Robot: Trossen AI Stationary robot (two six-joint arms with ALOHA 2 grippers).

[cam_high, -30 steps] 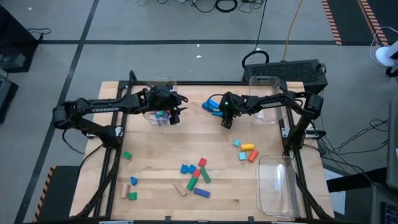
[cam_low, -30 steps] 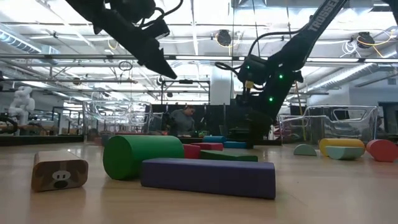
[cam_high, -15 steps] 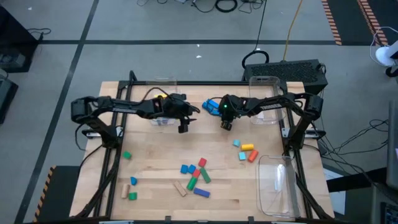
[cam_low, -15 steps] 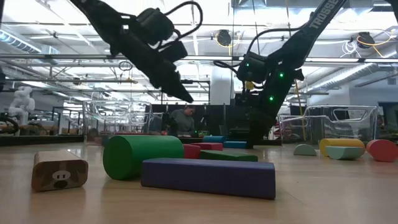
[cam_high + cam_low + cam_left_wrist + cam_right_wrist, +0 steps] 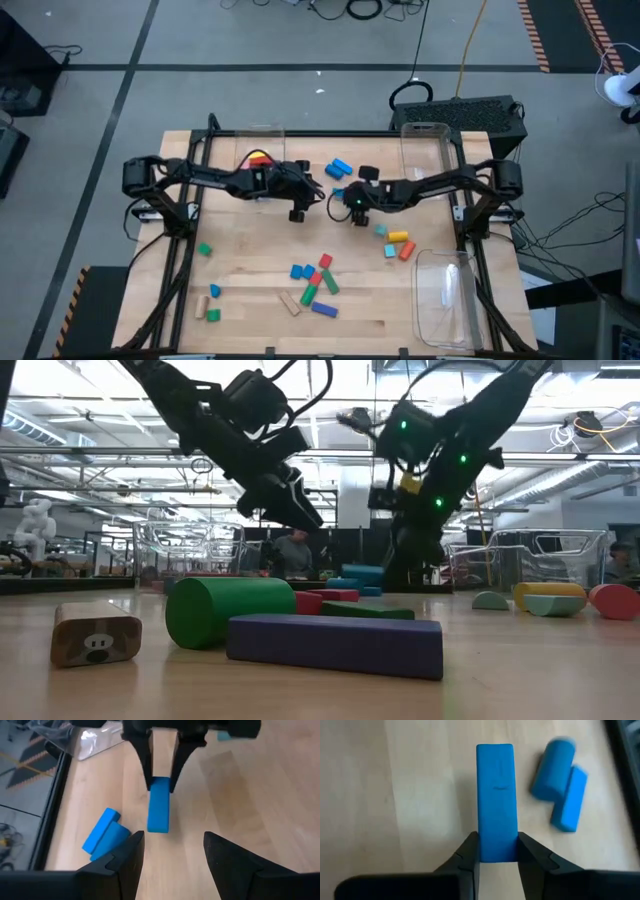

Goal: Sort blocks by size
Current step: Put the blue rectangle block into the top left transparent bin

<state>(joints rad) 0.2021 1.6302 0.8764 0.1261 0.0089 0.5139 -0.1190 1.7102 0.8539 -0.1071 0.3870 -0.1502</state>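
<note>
Wooden tabletop [image 5: 250, 260] lies below the right claw [image 5: 496, 854], clamped on a blue bar's [image 5: 495, 800] end (light, stiff, likely slick); left claw [image 5: 170, 850] is held apart, facing it.

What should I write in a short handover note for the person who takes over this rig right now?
Right gripper: shut on a blue bar, held above the table's middle.
Left gripper: open and empty, facing the right one.
Two more blue blocks lie together at the far middle.
A yellow and a red block sit in the far left bin.
Central cluster of mixed blocks: unsorted.
Four blocks near the left edge and four on the right: also loose.
The far right bin and near right bin look empty.
Most of the sorting is left.
</note>
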